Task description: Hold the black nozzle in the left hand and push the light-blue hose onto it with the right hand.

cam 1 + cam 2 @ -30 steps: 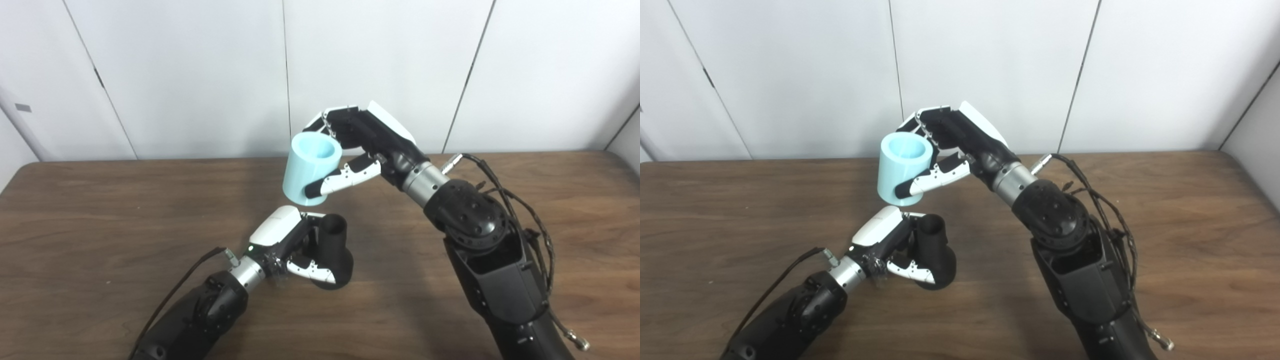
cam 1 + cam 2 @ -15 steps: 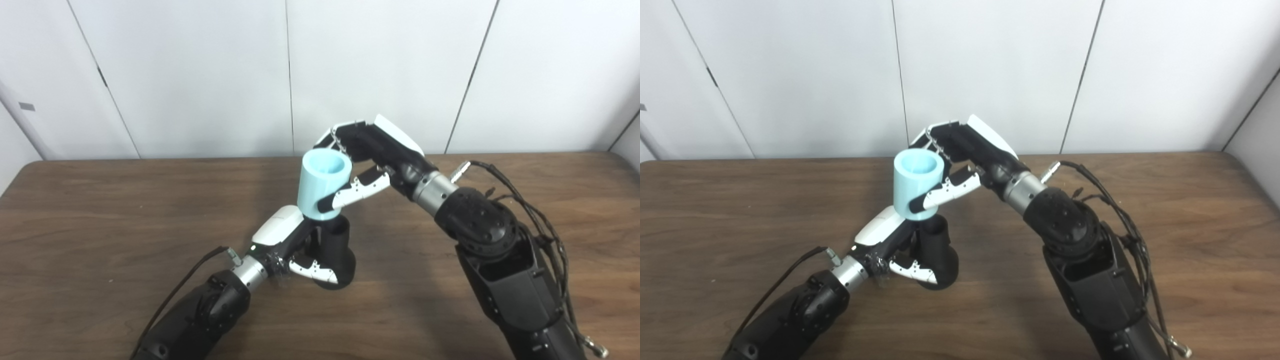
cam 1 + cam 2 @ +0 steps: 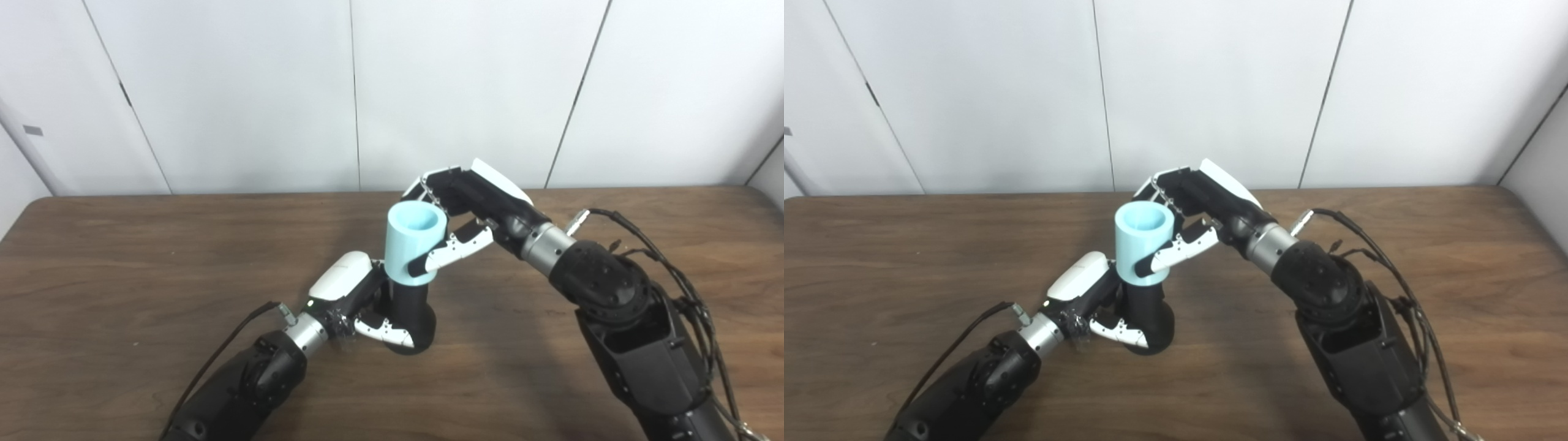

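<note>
The task looks close to finished, though not yet settled. Nearest the camera, the left hand (image 3: 361,300) is closed around the black nozzle (image 3: 413,312), gripping its rounded base low against the wooden table (image 3: 122,257), with the nozzle's neck standing roughly upright. The nozzle sits at about 3 o'clock from that hand, held between thumb and curled fingers.

Just beyond, the light-blue hose (image 3: 415,244) is at 12 o'clock from the nozzle base, and its lower rim meets the black neck. The top of the neck is hidden, so the hose appears to have started over it; how deep it sits cannot be told. A fair length of black neck shows below the blue rim, so I judge the push is only begun and the rest of the seating is left.

Farther still, the right hand (image 3: 471,208) is clamped on the hose, which lies at about 8 o'clock from its palm; the thumb crosses the near wall and the fingers wrap the far side. The hose's open upper mouth faces up and shows empty inside.
</note>
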{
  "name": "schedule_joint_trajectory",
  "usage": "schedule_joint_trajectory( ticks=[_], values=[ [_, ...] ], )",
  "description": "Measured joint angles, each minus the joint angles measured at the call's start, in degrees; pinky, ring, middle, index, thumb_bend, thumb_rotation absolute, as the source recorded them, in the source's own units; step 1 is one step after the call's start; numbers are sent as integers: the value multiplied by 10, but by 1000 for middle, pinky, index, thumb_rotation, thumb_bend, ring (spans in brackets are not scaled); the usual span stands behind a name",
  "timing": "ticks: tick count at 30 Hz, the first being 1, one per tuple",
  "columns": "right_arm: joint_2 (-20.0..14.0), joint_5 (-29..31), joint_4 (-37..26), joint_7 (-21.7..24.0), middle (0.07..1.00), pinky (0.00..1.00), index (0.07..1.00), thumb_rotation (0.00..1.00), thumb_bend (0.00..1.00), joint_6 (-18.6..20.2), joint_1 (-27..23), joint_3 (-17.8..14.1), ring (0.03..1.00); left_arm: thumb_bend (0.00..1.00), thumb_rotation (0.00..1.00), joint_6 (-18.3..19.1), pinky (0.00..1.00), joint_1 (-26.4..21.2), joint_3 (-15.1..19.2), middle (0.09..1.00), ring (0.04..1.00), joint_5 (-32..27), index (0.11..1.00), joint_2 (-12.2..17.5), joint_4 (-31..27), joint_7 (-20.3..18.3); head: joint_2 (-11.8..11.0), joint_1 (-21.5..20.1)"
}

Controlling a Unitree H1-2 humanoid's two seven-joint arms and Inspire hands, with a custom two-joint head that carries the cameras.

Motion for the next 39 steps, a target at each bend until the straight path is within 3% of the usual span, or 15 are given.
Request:
schedule_joint_trajectory(
  ticks=[20,39],
  values=[
    [-2,-7,0,0,426,275,515,0,522,-18,13,0,353,504,0,0,387,0,0,494,432,0,499,1,-1,0,6,1],
    [-1,-10,-1,-9,407,234,514,0,521,-29,21,4,308,503,0,0,378,2,0,495,425,0,501,2,-5,0,16,7]
  ],
)
